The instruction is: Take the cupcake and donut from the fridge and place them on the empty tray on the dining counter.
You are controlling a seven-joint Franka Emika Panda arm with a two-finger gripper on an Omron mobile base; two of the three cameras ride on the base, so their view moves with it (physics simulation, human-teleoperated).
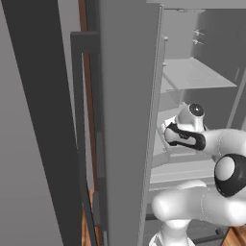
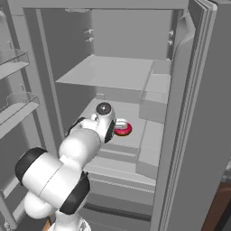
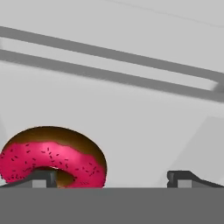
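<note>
The fridge (image 2: 113, 72) stands open, and my arm reaches onto its middle shelf (image 3: 131, 122). The donut (image 3: 52, 157), a ring with red-pink icing and sprinkles, lies on that shelf just past my hand (image 2: 106, 121); its red edge (image 2: 123, 130) peeks out to the right of my wrist. My gripper (image 3: 111, 179) is open. Its left fingertip (image 3: 41, 177) sits in front of the donut's hole, and its right fingertip (image 3: 183, 177) is far to the right over bare shelf. The cupcake, the tray and the dining counter are out of view.
The left fridge door (image 1: 125, 120) stands edge-on close beside the arm. The right door's bins (image 2: 155, 97) jut in at the shelf's right. An upper shelf (image 1: 192, 74) hangs above my hand. Door racks (image 2: 16, 106) line the left side.
</note>
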